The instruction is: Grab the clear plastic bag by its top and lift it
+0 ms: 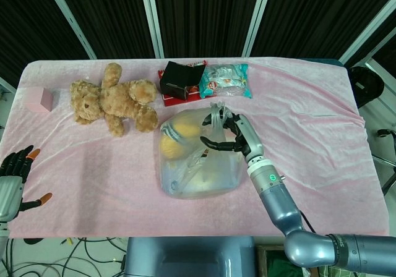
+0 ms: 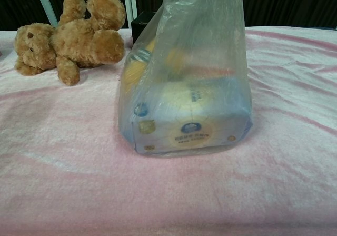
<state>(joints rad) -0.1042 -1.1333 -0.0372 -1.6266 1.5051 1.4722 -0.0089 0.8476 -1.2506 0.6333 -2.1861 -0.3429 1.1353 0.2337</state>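
A clear plastic bag (image 1: 198, 159) stands near the middle of a table draped in pink plush cloth (image 1: 322, 122), holding yellow rounded items and a pale box with a printed label; in the chest view the bag (image 2: 187, 83) sits flat on the cloth with its bottom resting there. The right hand (image 1: 230, 138), black and on a silver arm, is at the bag's gathered top on its right side, its fingers (image 1: 210, 143) curled around the bunched plastic, though whether they actually pinch it cannot be told. To the bag's upper left lies a brown plush teddy bear (image 1: 113, 99). Directly behind the bag are a black and red box (image 1: 179, 81) and a teal and white snack packet (image 1: 226, 81). Far left of the bag, a small pink cube (image 1: 38, 98) rests near the table's edge. The left hand (image 1: 15, 178) hovers off the table's lower left corner, fingers spread, holding nothing.
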